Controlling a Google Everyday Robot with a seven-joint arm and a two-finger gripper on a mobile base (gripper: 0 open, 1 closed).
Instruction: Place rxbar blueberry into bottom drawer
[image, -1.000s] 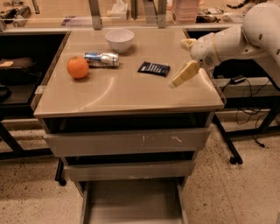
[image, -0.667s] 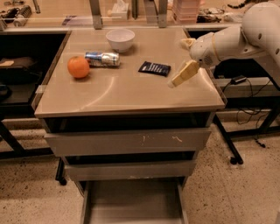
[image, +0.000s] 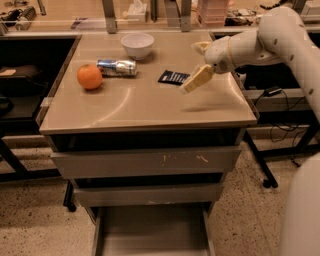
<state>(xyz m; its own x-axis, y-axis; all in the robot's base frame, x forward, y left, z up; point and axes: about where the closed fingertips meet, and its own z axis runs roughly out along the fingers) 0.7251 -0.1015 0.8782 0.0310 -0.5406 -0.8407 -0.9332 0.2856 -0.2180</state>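
Over bench (image: 140, 107) right half: gripper (image: 192, 68) hovers, fingers (image: 199, 79) spread wide, empty. rxbar blueberry (image: 173, 77) flat on bench, just left of gripper. bottom drawer (image: 150, 231) open below. Risk: thin wrapper skids under closing fingers, grasp misses.

White rounded arm (image: 280, 35), cream tool (image: 191, 67) over cabinet (image: 145, 107)

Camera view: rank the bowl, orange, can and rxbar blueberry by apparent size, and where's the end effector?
1. white bowl
2. can and orange: too alike to rank
3. rxbar blueberry, partly hidden
End effector hovers open over the bar's right end as seen here.
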